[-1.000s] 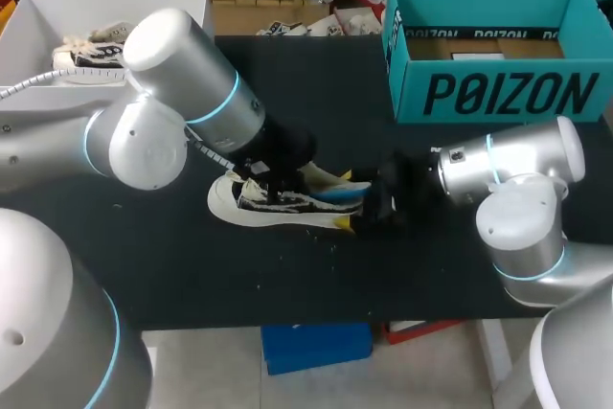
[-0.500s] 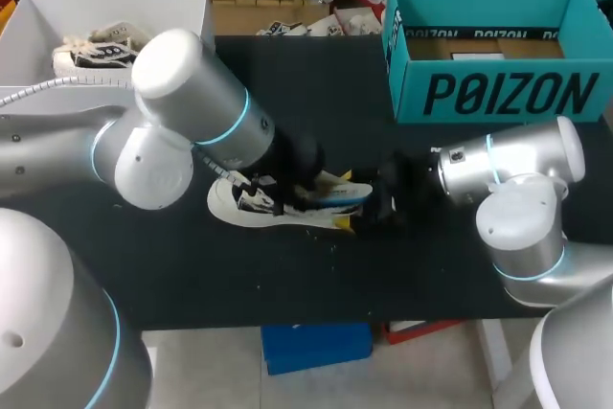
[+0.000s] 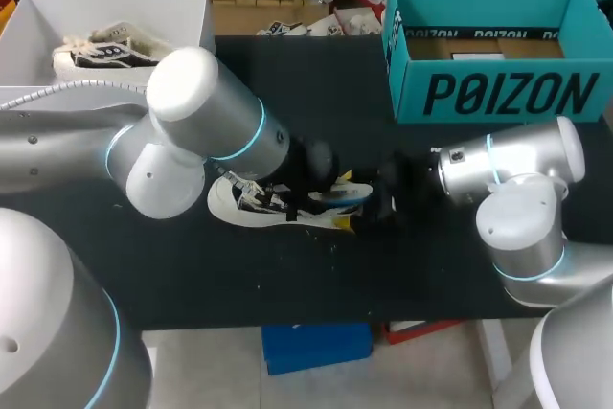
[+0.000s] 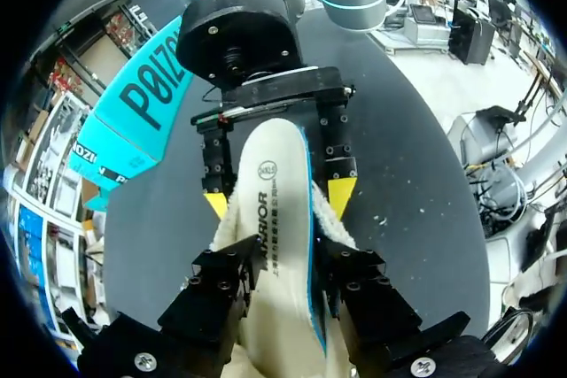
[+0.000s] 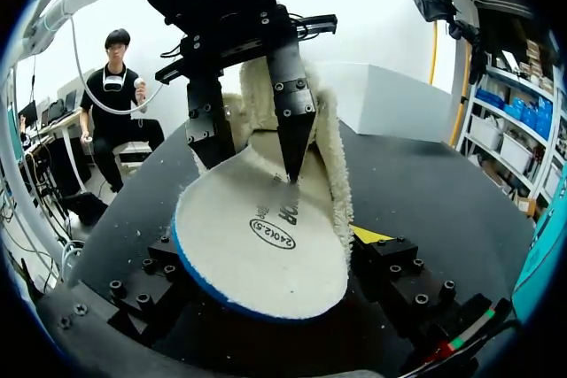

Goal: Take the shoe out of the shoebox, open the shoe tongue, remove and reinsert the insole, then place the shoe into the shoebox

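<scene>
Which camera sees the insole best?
The right wrist view: the cream insole with blue edge fills it, flat face showing. The left wrist view shows it narrower, between jaws; the head view mostly hides it under the left arm.

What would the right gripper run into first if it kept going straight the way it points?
Probably the table top, close under its slanting fingers, or the shoe between them; depth is hard to judge.
</scene>
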